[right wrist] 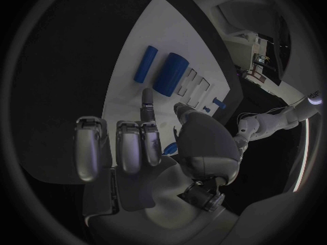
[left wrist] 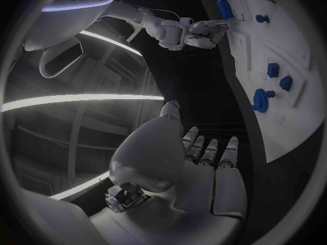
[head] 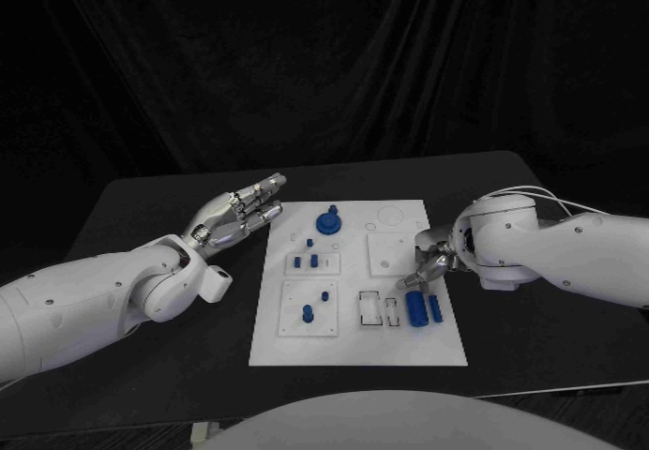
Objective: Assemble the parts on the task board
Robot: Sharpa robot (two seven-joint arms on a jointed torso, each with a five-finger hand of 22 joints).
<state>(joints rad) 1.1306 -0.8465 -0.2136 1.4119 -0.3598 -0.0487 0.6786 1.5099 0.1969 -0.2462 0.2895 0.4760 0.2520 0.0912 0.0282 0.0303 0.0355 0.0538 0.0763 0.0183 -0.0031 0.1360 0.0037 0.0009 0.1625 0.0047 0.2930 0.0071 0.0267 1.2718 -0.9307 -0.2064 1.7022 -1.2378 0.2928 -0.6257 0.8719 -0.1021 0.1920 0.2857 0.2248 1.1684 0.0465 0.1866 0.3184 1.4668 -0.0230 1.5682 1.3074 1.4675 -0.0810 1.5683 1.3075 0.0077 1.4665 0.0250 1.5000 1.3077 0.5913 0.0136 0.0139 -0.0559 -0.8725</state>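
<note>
Here the right hand [head: 430, 266] hovers over the right edge of the white task board [head: 354, 349], fingers curled shut and empty, just above the two blue cylinders [head: 423, 307] lying loose near the board's lower right corner. The left hand [head: 241, 214] waits flat and open over the bench [head: 162, 199], beside the board's left edge. Judged from this, a pick is about to begin: the next move calls for opening, lowering onto one cylinder and closing round it.

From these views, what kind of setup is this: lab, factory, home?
Most likely a robotics lab test bench. A black table backed by dark drapes carries a white task board with small blue parts, and both the left hand and right hand are empty.
</note>
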